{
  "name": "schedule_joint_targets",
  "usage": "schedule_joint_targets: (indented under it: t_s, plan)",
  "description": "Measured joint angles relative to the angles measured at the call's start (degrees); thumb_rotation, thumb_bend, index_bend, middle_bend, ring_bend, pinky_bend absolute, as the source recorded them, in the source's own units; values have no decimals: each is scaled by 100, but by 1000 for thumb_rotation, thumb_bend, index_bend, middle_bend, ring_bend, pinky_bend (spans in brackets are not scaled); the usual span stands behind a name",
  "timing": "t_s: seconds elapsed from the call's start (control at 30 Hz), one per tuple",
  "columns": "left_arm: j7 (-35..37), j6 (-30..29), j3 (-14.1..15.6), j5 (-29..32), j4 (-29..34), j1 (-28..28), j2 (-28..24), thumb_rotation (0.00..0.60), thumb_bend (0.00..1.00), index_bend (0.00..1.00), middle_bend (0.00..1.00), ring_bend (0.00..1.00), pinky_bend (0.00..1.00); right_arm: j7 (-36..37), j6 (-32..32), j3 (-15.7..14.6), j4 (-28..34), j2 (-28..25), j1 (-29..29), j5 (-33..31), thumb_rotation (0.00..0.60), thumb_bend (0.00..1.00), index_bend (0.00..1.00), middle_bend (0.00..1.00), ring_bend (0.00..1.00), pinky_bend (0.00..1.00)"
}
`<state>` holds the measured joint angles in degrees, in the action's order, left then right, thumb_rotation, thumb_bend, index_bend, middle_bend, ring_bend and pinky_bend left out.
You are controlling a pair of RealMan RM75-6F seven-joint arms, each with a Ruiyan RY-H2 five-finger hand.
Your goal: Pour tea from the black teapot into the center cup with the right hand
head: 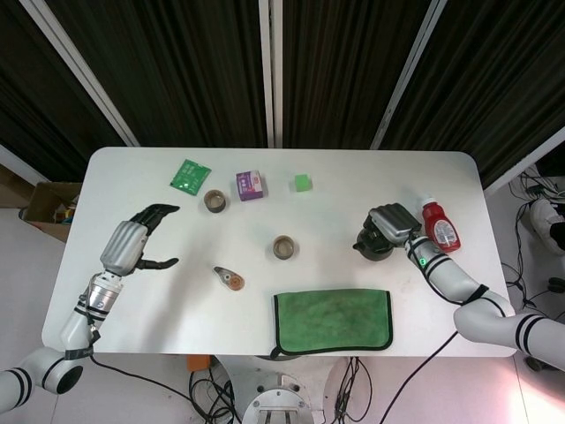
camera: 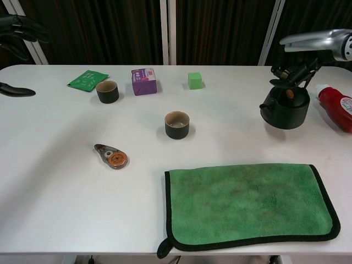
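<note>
- Chest view: red bottle (camera: 336, 108) lies just right of the right robot hand (camera: 301, 65); green cloth (camera: 247, 204) spreads below it on the worktop (camera: 66, 192).
- Right robot hand, palm down, clamps the black teapot (camera: 285, 108) from above, left of which sits the center cup (camera: 177, 124).
- Left robot hand (head: 132, 243) hovers with fingers apart.

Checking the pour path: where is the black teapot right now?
In the chest view the black teapot is at the right, gripped from above by the right robot hand, between the center cup and the red bottle.
</note>
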<state>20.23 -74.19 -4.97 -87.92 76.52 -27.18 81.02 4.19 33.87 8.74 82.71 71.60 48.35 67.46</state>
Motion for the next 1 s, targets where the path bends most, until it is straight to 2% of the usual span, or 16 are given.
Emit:
schedule_joint_targets:
  t_s: [0.5, 1.0]
  plan:
    - [291, -100, 0, -5, -194, 68, 11, 600, 64, 171, 184, 164, 303, -725, -486, 263, -328, 594, 997, -641, 566, 820, 955, 933, 774, 488]
    - [555, -230, -19, -29, -352, 130, -8, 600, 63, 171, 183, 163, 303, -1488, -729, 88, -874, 1214, 1899, -1460, 565, 829, 964, 936, 774, 488]
